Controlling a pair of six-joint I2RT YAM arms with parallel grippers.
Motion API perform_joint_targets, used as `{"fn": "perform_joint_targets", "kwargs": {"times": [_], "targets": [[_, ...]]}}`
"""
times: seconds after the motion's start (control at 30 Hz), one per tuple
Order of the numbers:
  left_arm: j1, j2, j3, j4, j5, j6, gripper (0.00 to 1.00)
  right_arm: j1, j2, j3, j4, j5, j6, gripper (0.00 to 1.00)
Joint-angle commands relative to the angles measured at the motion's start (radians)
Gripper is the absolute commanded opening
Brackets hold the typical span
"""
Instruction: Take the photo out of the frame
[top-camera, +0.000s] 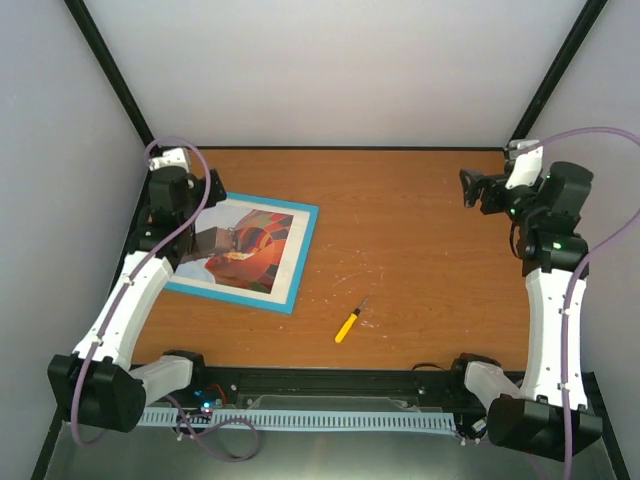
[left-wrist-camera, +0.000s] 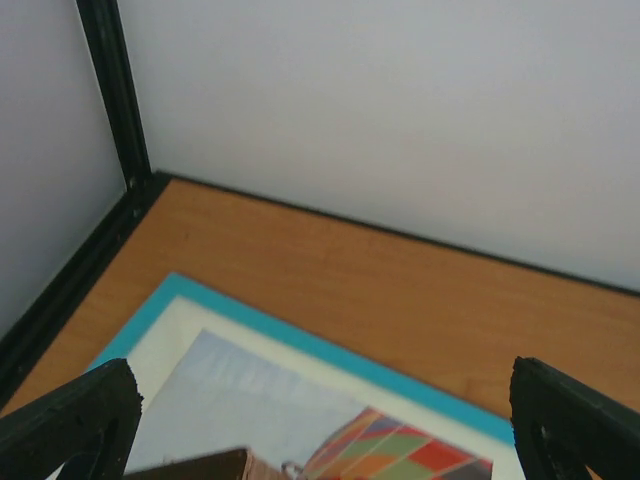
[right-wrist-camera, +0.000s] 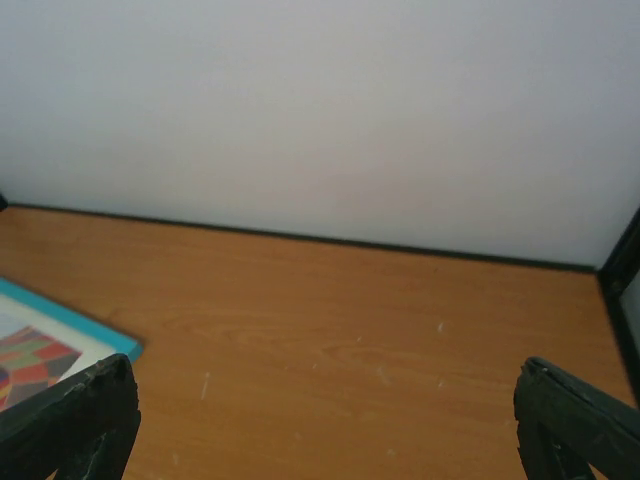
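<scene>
Colourful balloon paper photo (top-camera: 262, 240) (top-camera: 212, 240) inside thin turquoise rectangular frame (top-camera: 305, 250), flat on brown wooden table (top-camera: 420, 250), directly under left gripper, jaws spread wide; right gripper (top-camera: 470, 188) also spread, well apart, so left nearer

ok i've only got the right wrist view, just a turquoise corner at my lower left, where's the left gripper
Observer: The left gripper is over the left part of the thin turquoise rectangular frame, jaws wide open.
Operator: is the print out yet
Observer: No, the colourful hot-air balloon paper photo lies inside the frame, face up.
Operator: anything loose on the table
Observer: A yellow-handled screwdriver lies on the brown wooden table, to the right of the frame's near corner.
</scene>
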Motion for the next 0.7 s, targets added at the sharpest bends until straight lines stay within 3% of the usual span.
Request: {"fn": "perform_joint_targets", "kwargs": {"times": [0.0,0.23,0.4,0.6,0.67], "targets": [[0.052,-0.05,-0.09,0.039,0.153,-0.035,1.0,0.05,0.017,-0.079,0.013,0.004,-0.013,1.0],[0.018,-0.092,-0.201,-0.029,0.284,-0.007,1.0,0.128,0.048,-0.201,0.015,-0.056,-0.085,1.0],[-0.014,-0.147,-0.281,0.022,0.361,-0.003,1.0,0.177,0.092,-0.235,0.013,-0.06,-0.122,1.0],[-0.036,-0.146,-0.328,0.048,0.207,-0.115,1.0,0.223,0.124,-0.276,0.028,-0.077,-0.155,1.0],[-0.036,-0.099,-0.295,0.04,0.233,-0.095,1.0,0.235,0.126,-0.297,0.037,-0.106,-0.184,1.0]]}}
